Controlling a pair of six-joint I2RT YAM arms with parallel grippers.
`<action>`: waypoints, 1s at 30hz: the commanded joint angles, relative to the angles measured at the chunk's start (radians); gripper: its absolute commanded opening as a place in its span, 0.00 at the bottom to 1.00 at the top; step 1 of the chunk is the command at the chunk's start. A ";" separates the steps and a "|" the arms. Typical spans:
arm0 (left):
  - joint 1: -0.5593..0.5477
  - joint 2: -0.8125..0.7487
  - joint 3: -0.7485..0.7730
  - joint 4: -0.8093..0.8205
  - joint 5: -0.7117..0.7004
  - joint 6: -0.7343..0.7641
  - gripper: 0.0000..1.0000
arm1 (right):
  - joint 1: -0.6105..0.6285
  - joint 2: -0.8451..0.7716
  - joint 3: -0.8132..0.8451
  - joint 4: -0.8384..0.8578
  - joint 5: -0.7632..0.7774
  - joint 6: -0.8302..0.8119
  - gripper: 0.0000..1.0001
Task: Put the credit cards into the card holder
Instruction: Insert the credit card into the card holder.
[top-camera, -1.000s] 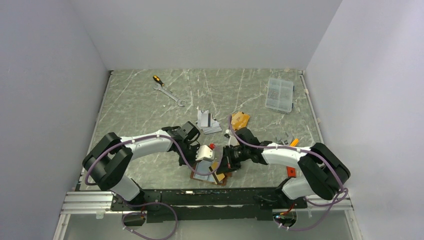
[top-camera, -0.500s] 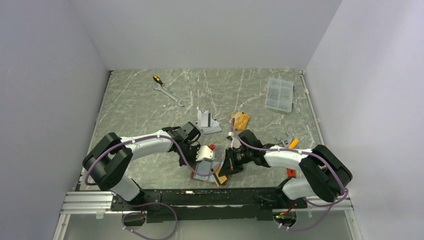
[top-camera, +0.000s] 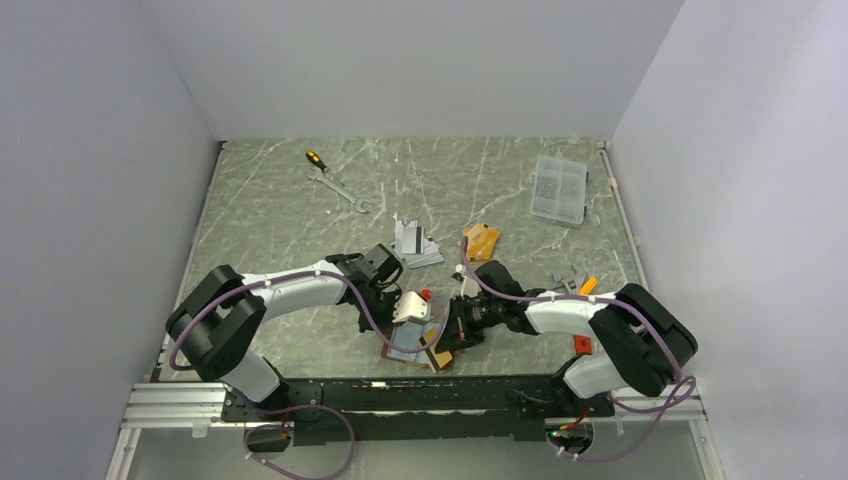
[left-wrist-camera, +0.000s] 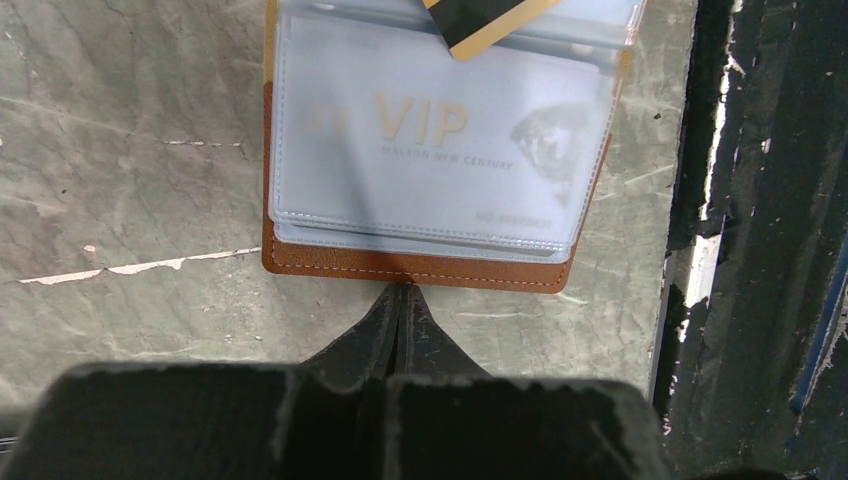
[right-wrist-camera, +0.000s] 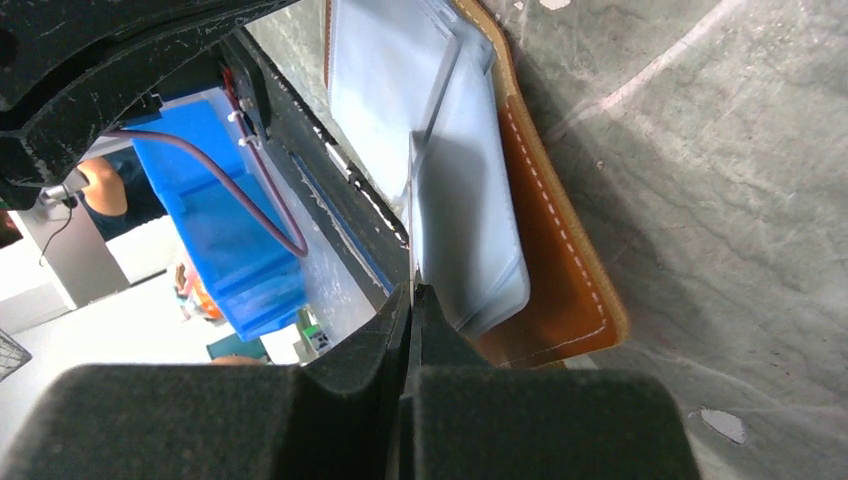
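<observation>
The tan-brown card holder (top-camera: 412, 350) lies open near the table's front edge, its clear sleeves up. In the left wrist view the holder (left-wrist-camera: 420, 268) has a VIP card inside a sleeve. A gold card (left-wrist-camera: 480, 18) with a dark stripe pokes into the sleeves' far side. My left gripper (left-wrist-camera: 403, 292) is shut, its tips touching the leather edge. My right gripper (right-wrist-camera: 412, 292) is shut on that gold card, seen edge-on (right-wrist-camera: 414, 220), beside the holder (right-wrist-camera: 560, 250). Silver cards (top-camera: 415, 243) and gold cards (top-camera: 481, 240) lie farther back.
A wrench (top-camera: 342, 189) and a small screwdriver (top-camera: 315, 158) lie at the back left. A clear parts box (top-camera: 560, 188) sits at the back right. Small grey and orange items (top-camera: 576, 283) lie by the right arm. The black front rail (left-wrist-camera: 760, 240) runs just beside the holder.
My right gripper has hardly moved, still holding the gold card over the sleeves. The left arm has stayed in place.
</observation>
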 joint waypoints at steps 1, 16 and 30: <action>-0.018 0.040 -0.030 -0.043 -0.016 -0.010 0.00 | -0.003 0.015 -0.011 0.054 -0.024 0.001 0.00; -0.031 0.041 -0.028 -0.044 -0.016 -0.012 0.00 | -0.019 0.084 -0.020 0.142 -0.015 0.041 0.00; -0.050 0.039 -0.055 -0.029 -0.031 -0.001 0.00 | -0.029 0.085 -0.037 0.151 0.019 0.072 0.00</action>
